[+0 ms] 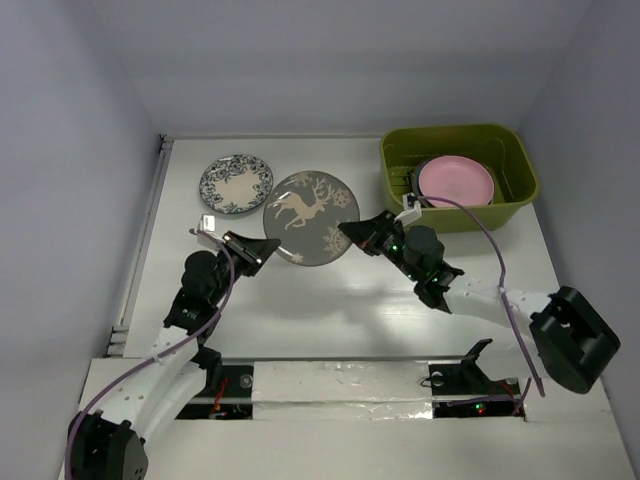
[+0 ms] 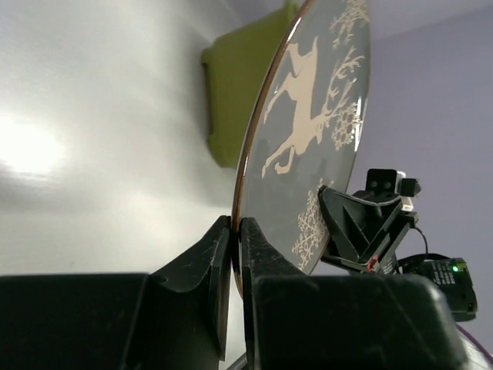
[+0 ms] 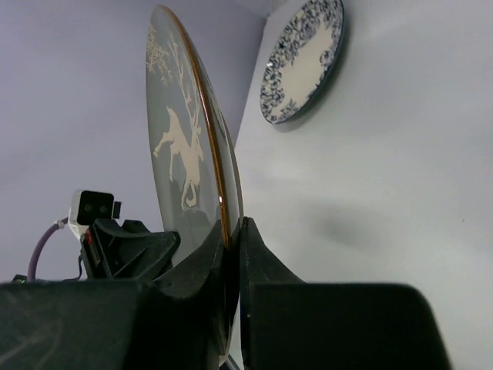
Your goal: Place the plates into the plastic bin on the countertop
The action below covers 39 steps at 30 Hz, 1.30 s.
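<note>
Deer plate, grey with a white stag, sits mid-bench toward the far edge, held from both sides at once. The left arm's jaws are pinched tight on its near-left rim. The right arm's jaws are closed down on the opposite, right-hand rim. Both wrist views show the rim squeezed between the pads with no gap. The plate looks raised off the bench, though how far clear I cannot tell.

Blue floral plate lies flat just beside it, toward the far-left corner, untouched. The green bin stands in the far-right corner. A pink plate lies inside it, on top of something darker.

Risks, as I judge them:
- Two grips on one stiff plate: if the arms drift apart or twist out of step, the rim could snap out of one pair of jaws.
- If the left jaws hold on during the carry, the plate would be tugged between the two arms.
- Thin-edge pinch on glazed ware: once one side lets go, the plate may swing and slip.
- Bin wall sits close to the right arm, so a low carry could clip the rim or land hard on the pink plate.
</note>
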Each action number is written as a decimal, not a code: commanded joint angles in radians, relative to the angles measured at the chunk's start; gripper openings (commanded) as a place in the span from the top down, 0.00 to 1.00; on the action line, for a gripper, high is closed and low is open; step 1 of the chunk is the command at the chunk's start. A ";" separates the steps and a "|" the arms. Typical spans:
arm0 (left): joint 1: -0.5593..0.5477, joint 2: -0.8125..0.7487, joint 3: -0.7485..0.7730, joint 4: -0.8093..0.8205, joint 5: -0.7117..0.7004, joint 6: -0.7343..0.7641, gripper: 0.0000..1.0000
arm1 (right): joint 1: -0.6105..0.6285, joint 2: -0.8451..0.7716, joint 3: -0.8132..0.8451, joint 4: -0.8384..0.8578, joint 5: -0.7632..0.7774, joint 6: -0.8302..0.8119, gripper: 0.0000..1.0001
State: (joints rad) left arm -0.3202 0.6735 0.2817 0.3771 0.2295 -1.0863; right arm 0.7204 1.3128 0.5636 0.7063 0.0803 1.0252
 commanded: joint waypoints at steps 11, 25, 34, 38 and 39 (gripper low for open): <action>0.003 0.066 0.313 -0.056 -0.192 0.281 0.45 | -0.490 -0.288 0.211 -0.278 -0.138 -0.175 1.00; 0.003 0.231 0.352 -0.076 -0.398 0.355 0.41 | -0.930 0.028 0.484 -0.501 -0.249 -0.258 1.00; 0.003 0.353 0.376 -0.079 -0.530 0.350 0.38 | -0.940 0.155 0.519 -0.499 -0.318 -0.252 1.00; 0.003 0.415 0.393 -0.079 -0.556 0.341 0.36 | -0.940 0.145 0.501 -0.553 -0.226 -0.272 0.63; 0.012 0.440 0.393 -0.081 -0.568 0.338 0.36 | -0.940 0.137 0.492 -0.560 -0.209 -0.284 0.52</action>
State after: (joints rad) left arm -0.3180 1.0847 0.6270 0.2764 -0.2852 -0.7521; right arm -0.2211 1.4975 1.0042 0.0780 -0.1719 0.7654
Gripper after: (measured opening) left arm 0.637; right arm 0.430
